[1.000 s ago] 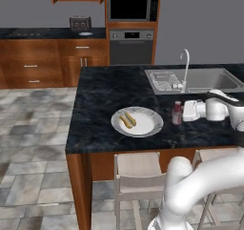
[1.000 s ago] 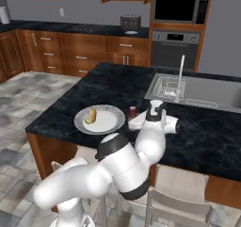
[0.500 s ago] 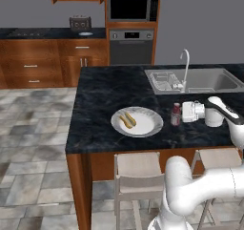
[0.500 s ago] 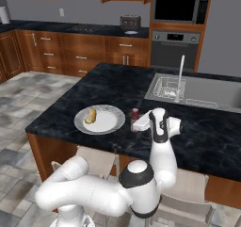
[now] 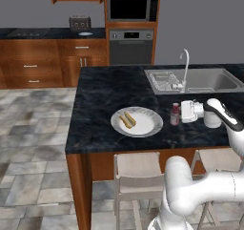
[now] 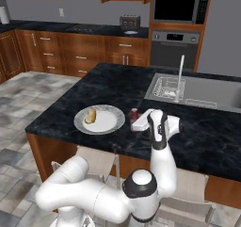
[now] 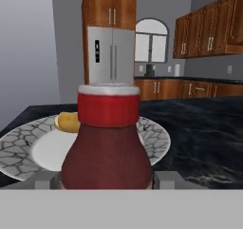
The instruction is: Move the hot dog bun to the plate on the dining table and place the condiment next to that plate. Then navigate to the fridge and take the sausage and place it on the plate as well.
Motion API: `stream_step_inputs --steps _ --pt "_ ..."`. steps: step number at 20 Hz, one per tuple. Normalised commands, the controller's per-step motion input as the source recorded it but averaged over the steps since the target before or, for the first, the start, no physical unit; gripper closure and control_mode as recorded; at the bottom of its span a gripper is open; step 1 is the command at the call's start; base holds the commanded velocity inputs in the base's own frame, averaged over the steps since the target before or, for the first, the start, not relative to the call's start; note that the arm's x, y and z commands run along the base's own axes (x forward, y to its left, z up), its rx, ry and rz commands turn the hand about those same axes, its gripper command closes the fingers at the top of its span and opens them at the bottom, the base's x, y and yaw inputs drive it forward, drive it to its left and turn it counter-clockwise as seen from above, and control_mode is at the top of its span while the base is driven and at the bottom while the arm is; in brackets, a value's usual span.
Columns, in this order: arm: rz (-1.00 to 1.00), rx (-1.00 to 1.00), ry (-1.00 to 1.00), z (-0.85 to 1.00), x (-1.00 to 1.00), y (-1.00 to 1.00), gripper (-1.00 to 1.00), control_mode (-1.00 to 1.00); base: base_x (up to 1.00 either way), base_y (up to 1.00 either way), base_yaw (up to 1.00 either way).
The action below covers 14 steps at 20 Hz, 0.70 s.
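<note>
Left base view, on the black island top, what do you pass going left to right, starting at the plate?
plate with the hot dog bun on its left part → condiment → gripper → sink

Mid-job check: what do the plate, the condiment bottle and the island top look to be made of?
Plate: glazed ceramic by its look, white with a grey crackle-patterned rim.
Condiment bottle: probably smooth plastic or glass, dark red with a red cap; the render leaves it open.
Island top: polished stone, likely marble or granite, glossy black with pale veining.
</note>
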Motion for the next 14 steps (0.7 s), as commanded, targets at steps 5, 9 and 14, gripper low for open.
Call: stream_step_inputs --steps 5,9,14 --pt "0.00 0.00 -0.01 -0.02 0.00 0.00 -1.00 -1.00 0.00 0.00 0.00" --pt "0.00 0.00 0.00 0.00 0.00 -0.02 -1.00 -1.00 0.00 0.00 0.00" --pt "0.00 0.00 -0.01 0.13 -0.05 -0.11 -1.00 -1.00 0.00 0.00 0.00"
